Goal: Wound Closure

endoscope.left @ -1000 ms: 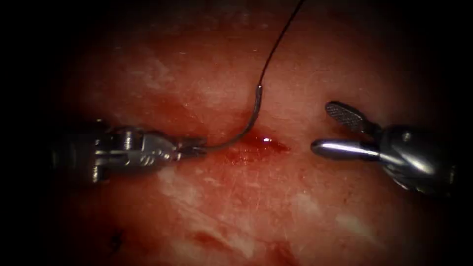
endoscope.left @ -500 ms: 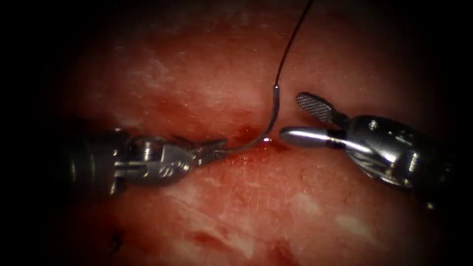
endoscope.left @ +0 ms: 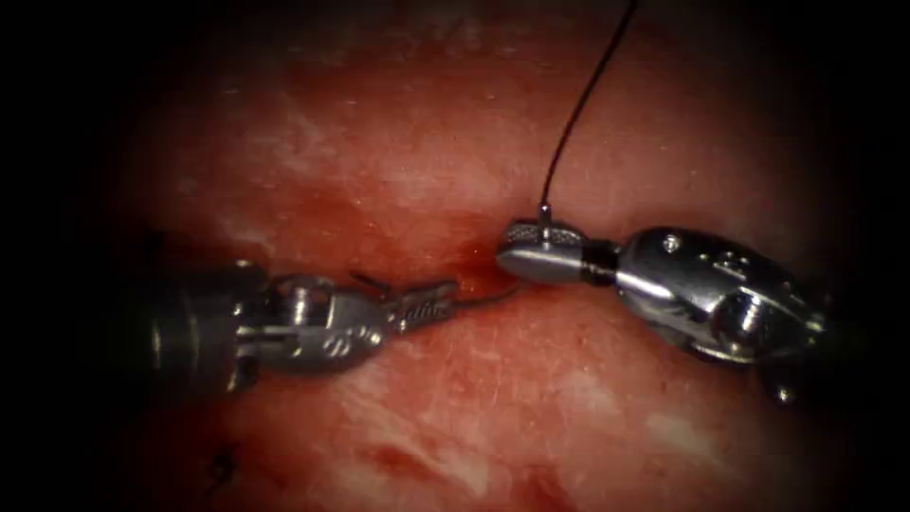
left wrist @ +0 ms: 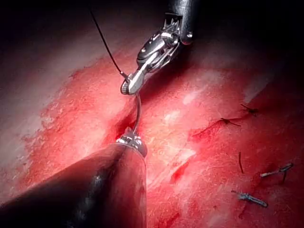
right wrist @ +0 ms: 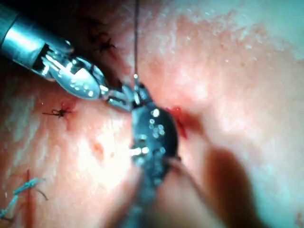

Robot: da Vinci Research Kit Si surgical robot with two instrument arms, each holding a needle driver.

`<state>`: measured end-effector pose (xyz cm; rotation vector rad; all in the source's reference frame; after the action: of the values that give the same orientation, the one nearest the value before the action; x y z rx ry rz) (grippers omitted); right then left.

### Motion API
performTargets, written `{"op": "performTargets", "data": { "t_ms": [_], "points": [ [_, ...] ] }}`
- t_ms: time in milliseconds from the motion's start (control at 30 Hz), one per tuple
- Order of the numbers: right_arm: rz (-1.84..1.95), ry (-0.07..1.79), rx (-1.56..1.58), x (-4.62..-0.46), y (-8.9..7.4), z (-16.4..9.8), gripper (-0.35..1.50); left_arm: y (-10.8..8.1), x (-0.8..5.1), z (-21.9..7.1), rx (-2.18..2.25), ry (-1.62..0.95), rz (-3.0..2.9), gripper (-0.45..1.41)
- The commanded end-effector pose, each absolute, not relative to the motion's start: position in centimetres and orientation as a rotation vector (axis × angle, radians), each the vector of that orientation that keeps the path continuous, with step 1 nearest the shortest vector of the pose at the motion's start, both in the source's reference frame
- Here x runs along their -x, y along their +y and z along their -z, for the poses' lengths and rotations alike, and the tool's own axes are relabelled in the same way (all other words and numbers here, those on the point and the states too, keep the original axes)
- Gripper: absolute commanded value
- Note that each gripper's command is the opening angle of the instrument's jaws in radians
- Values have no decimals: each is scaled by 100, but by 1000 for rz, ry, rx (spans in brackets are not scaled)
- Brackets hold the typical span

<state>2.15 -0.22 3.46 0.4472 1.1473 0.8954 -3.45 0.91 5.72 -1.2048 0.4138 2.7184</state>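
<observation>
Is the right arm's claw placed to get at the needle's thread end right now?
Probably yes, it looks already there: the right claw is shut on the needle near its thread end, where the thread leaves. The left claw holds the needle near its other end, over the cut in the tissue.

I am seeing my left tool (left wrist: 132,140) gripping one end of the needle (left wrist: 138,111) at the cut (left wrist: 121,126), while my right tool (left wrist: 127,87) is clamping its other end, where the thread (left wrist: 103,42) is leaving. Cut ends of thread (left wrist: 249,198) are lying on the tissue (left wrist: 199,161), well apart from both tools.
</observation>
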Motion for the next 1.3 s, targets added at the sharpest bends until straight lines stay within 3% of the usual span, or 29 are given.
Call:
{"op": "performTargets", "data": {
  "t_ms": [33,167,200,267,300,433,533,1300],
  "points": [
    [-898,1145,-444,-219,-28,-352,-35,88,350,-576,1211,409,-2719,-45],
    [-882,1132,-399,-213,-24,-350,-35,85,352,-570,1265,377,-2717,-45],
    [-881,1134,-392,-212,-22,-349,-35,84,352,-568,1286,345,-2719,-35],
    [-858,1135,-355,-208,-19,-348,-35,83,356,-557,1345,104,-2620,36],
    [-835,1135,-334,-207,-18,-348,-35,84,358,-548,1380,-29,-2562,46],
    [-691,1153,-256,-205,-17,-348,-35,91,359,-511,1435,-347,-2411,54],
    [-485,1196,-221,-205,-19,-343,-35,101,357,-484,1276,-529,-2343,83],
    [202,1343,-49,-215,-20,-307,-35,151,369,-534,882,-790,-2427,84]
  ]
}}
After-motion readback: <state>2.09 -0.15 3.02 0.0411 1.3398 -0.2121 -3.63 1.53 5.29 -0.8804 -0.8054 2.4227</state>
